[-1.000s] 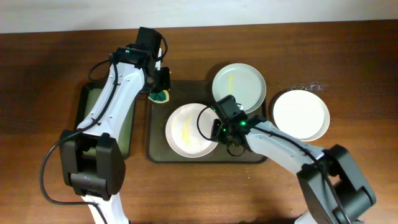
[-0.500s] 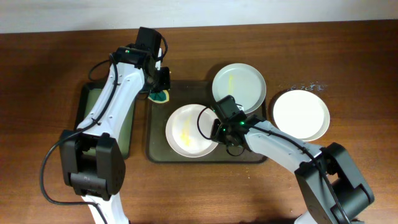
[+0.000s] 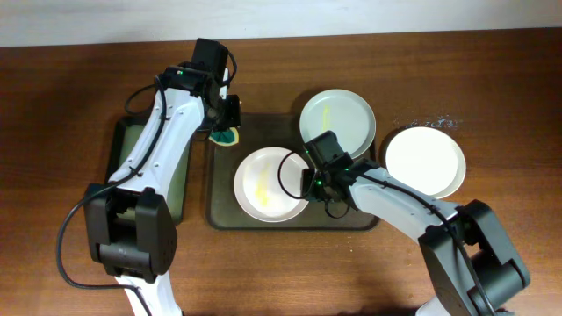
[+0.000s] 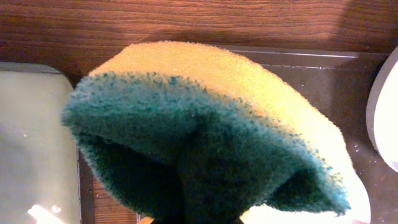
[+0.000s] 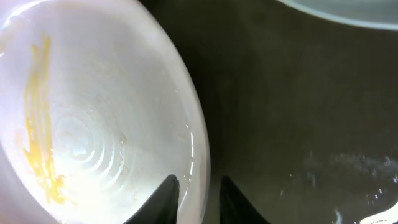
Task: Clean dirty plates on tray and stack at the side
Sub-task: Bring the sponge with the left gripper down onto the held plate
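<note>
A white plate [image 3: 263, 183] with a yellow smear lies on the big dark tray [image 3: 290, 219]. My right gripper [image 3: 309, 182] is closing on its right rim. In the right wrist view its fingers [image 5: 166, 198] straddle the rim of this plate [image 5: 93, 124], one inside and one outside over the tray [image 5: 292, 112]. A second smeared plate [image 3: 338, 121] rests at the tray's far right corner. A clean plate [image 3: 425, 161] lies on the table to the right. My left gripper [image 3: 226, 125] is shut on a green-and-yellow sponge [image 3: 230, 136], which fills the left wrist view [image 4: 205, 124].
A smaller black tray [image 3: 132, 167] with a greenish inside stands left of the big tray; it also shows in the left wrist view [image 4: 31, 137]. Small droplets or crumbs [image 3: 430, 123] lie on the wood behind the clean plate.
My right wrist has shifted slightly up and to the right, still at the plate's rim. The plates and the left arm with the sponge have not moved.
</note>
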